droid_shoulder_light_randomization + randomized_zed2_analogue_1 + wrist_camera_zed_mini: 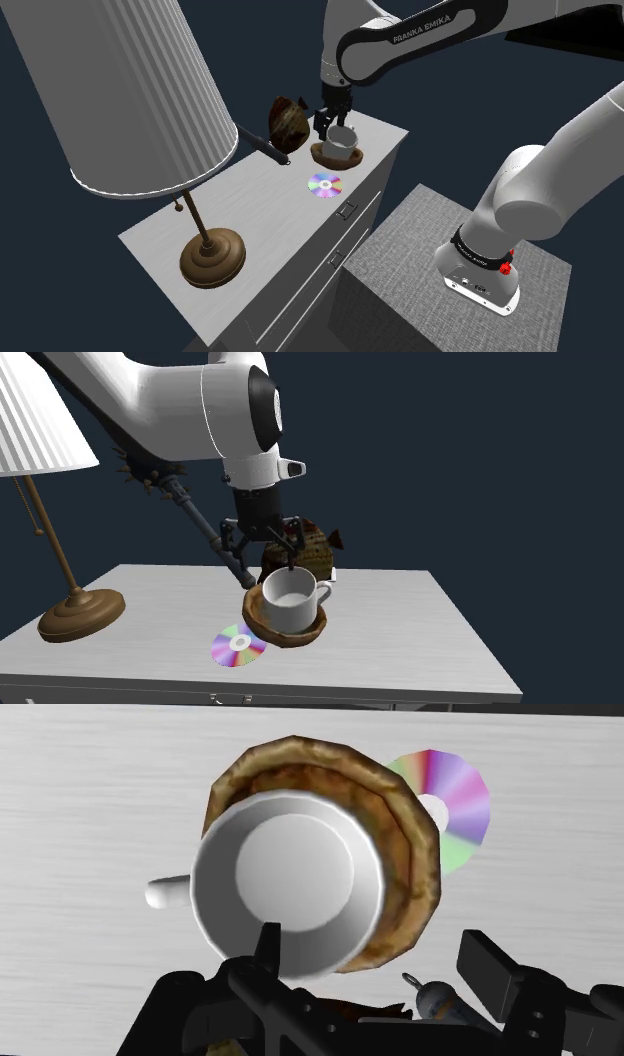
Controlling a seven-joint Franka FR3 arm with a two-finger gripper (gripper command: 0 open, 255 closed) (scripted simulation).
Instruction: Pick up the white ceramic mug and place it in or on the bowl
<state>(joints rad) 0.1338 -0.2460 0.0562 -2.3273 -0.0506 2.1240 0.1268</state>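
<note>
Shoulder view: gripper [333, 122] hangs over the white mug [342, 140] seated in the brown bowl [325, 157]; second exterior view: fingers [290, 557] spread, holding nothing, one tip at the rim; wrist view: mug [290, 884] off-centre; a slanted retreat could snag the rim and tip it.

"FRANKA EMIKA" on the arm [420, 35] (white lettering)

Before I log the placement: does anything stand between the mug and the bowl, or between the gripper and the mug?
Nothing visible does. The white mug stands inside the brown bowl, and the open gripper hangs just above it. The shiny disc lies beside the bowl.
</note>
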